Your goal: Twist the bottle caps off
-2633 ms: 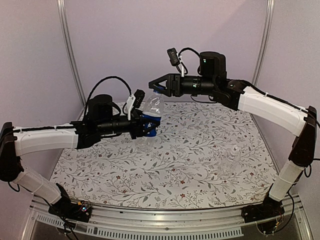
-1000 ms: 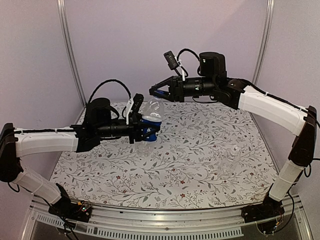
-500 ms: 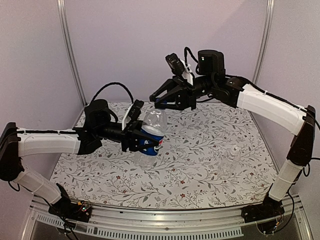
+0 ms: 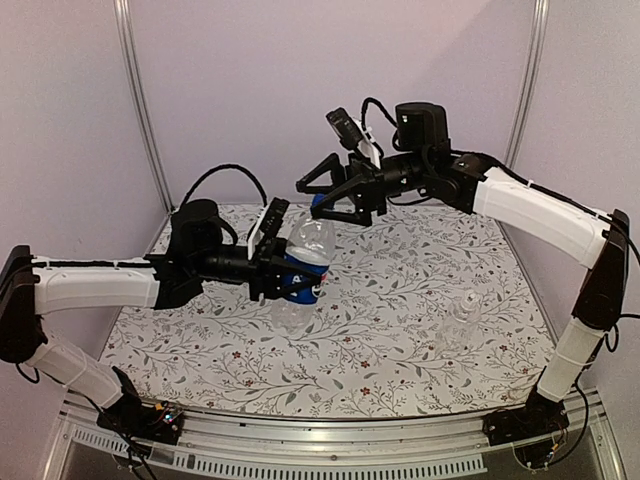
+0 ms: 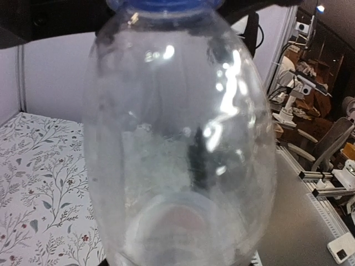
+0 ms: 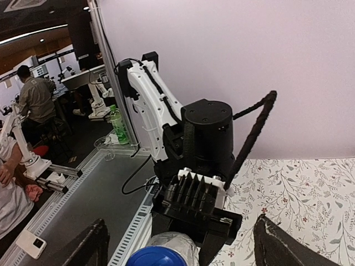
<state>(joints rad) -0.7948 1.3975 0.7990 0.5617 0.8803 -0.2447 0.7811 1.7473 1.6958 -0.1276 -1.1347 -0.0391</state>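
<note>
bottle with the dark blue label (image 4: 310,240) is in your left gripper (image 4: 285,272), which is clamped tight across the label band, neck up and leaning a little to the right. from overhead you cannot tell whether its base touches the table (image 4: 380,350). in your left wrist view the clear body of this bottle (image 5: 177,138) fills nearly the whole picture, with the blue cap (image 5: 163,4) just showing at the top edge. that cap (image 4: 318,200) sits on the neck of the bottle. your right gripper (image 4: 322,195) reaches in from the right at cap height with its 2 fingers spread wide, 1 on each side of the cap and holding nothing. in the right wrist view the fingers (image 6: 91,246) stand at the 2 bottom corners, with the blue cap (image 6: 155,257) low between them and clear gaps on both sides, so neither finger touches it. the unlabelled clear bottle (image 4: 458,322) stands upright on the right part of the table, well apart from both grippers. its top is too faint to read.
</note>
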